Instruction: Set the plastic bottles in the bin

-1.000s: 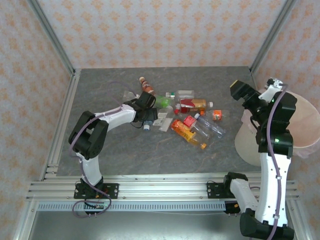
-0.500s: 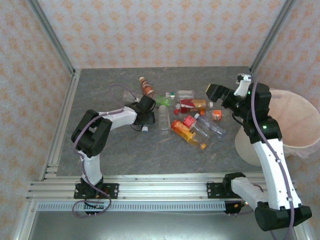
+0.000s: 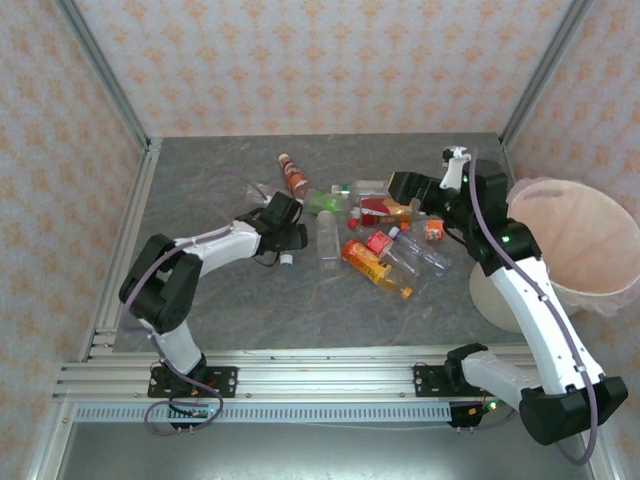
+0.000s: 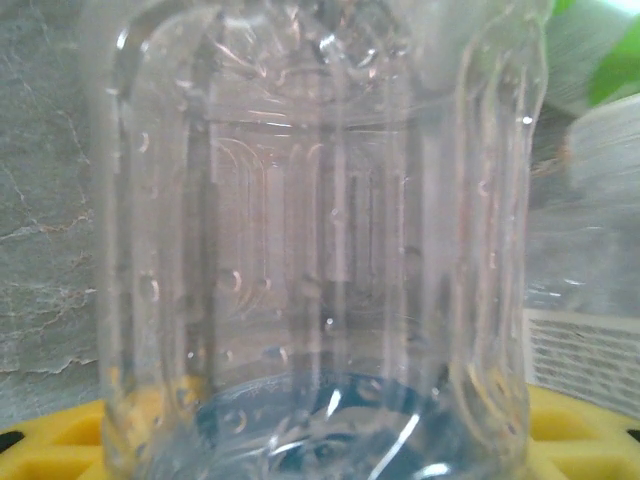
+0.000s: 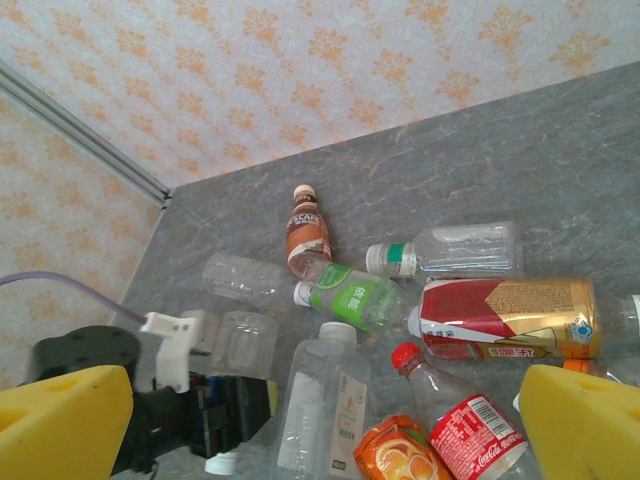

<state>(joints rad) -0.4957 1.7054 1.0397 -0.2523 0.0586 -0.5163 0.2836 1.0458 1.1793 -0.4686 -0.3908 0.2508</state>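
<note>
Seen from above, a cluster of small plastic bottles (image 3: 372, 262) with orange, red and green labels lies sideways at the centre of a grey stone-patterned table (image 3: 250, 310). At the cluster's 9 o'clock, the left gripper (image 3: 285, 225) is clamped on a clear ribbed plastic bottle (image 4: 320, 240), and the table shows through its walls. The right gripper (image 3: 405, 186) hovers over the cluster's 1 o'clock, its yellow fingers (image 5: 60, 420) spread wide apart and holding nothing. At the table's 3 o'clock stands a large round beige bin (image 3: 580, 240) lined with a pinkish plastic bag. The bottles in view lie outside it.
</note>
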